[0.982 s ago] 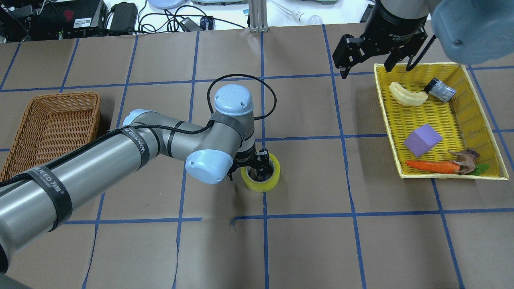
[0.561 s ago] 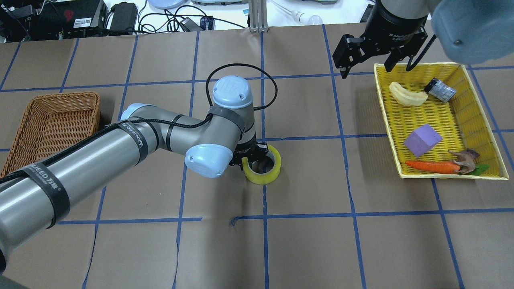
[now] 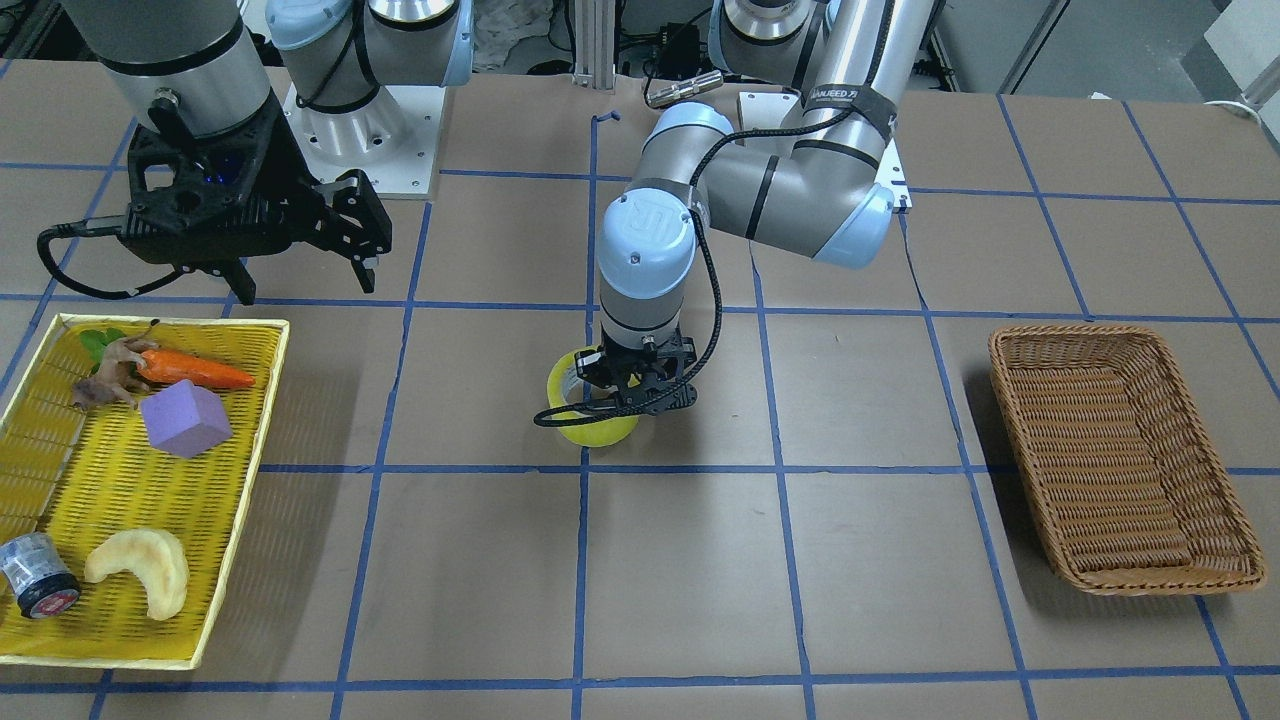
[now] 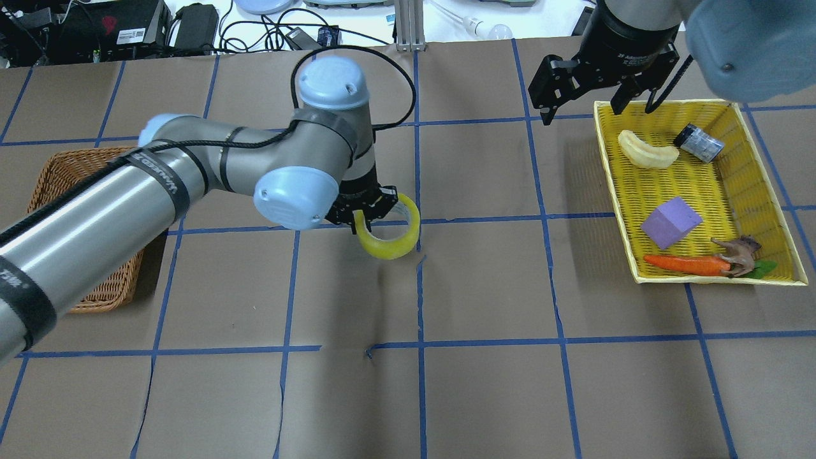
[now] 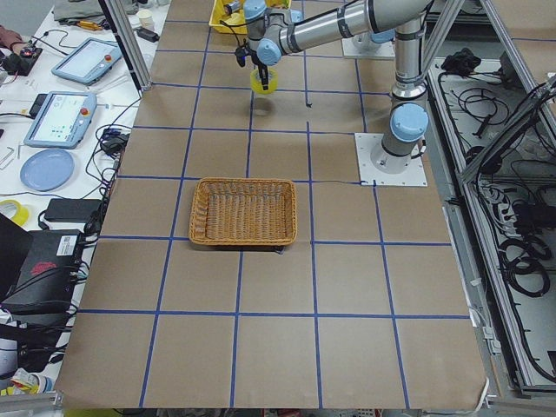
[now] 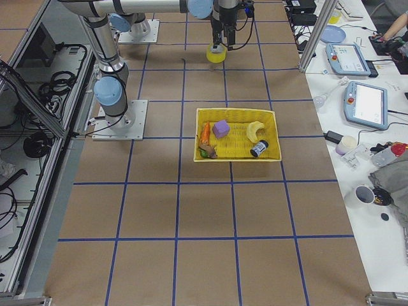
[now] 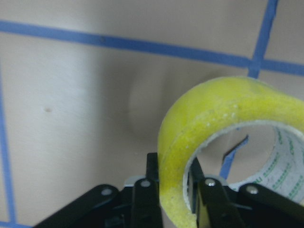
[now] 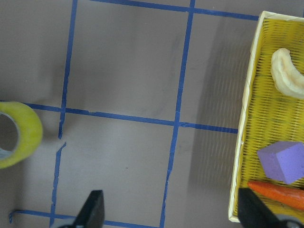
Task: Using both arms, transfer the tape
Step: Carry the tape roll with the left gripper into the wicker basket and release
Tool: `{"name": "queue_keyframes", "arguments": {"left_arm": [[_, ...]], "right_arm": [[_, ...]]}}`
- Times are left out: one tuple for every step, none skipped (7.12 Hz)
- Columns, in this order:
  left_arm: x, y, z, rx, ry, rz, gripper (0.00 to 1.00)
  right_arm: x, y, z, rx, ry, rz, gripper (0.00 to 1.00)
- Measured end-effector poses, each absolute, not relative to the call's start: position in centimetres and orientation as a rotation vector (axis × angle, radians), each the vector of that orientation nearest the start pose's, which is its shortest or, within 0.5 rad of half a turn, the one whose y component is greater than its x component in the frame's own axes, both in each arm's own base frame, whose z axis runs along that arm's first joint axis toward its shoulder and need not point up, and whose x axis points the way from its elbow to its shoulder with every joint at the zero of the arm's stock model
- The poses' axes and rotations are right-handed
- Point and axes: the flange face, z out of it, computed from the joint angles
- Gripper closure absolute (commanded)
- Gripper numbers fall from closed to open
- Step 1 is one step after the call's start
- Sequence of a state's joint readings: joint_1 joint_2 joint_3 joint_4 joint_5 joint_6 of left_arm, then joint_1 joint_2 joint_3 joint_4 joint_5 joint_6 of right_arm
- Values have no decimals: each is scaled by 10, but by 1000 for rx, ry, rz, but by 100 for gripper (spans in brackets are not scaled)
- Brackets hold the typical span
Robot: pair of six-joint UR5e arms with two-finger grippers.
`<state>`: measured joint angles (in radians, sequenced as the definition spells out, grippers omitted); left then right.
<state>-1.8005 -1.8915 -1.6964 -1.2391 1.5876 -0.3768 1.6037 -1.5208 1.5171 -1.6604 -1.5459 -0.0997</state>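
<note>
**Left to right across my worktop.** A brown wicker basket (image 3: 1120,460) sits in the left half. My left gripper (image 4: 363,220) is clenched on the tape (image 4: 387,247). One finger is inside the core and the other outside, pinching the yellow wall. The roll hangs from that grip near the centre of the worktop, roughly midway between my edge and the operators' edge, and its shadow falls on the paper beside it. My right gripper (image 4: 581,113) has its fingers spread and grasps nothing. It hangs high near the left rim of the yellow tray (image 4: 701,185), well apart from the tape. The tray lies in the right half and holds a pale curved piece (image 4: 647,151), a dark cylinder (image 4: 699,142), a purple block (image 4: 670,221), a carrot (image 4: 685,264) and a toy animal (image 4: 739,253).
</note>
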Motion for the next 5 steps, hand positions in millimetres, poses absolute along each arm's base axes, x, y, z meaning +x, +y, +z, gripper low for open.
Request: {"name": "queue_keyframes", "arguments": {"left_arm": [[-207, -551, 322, -246, 3082, 152, 100], [-148, -568, 356, -266, 3070, 121, 100], [-73, -581, 379, -252, 3051, 98, 100], [8, -587, 391, -221, 3047, 97, 100], [87, -583, 394, -177, 3051, 112, 100]], "right_arm": [[153, -517, 499, -208, 3109, -146, 0], [153, -517, 499, -209, 3109, -146, 0], [153, -517, 499, -210, 3109, -147, 0], [153, -517, 499, -210, 3109, -147, 0], [153, -517, 499, -210, 3109, -147, 0]]}}
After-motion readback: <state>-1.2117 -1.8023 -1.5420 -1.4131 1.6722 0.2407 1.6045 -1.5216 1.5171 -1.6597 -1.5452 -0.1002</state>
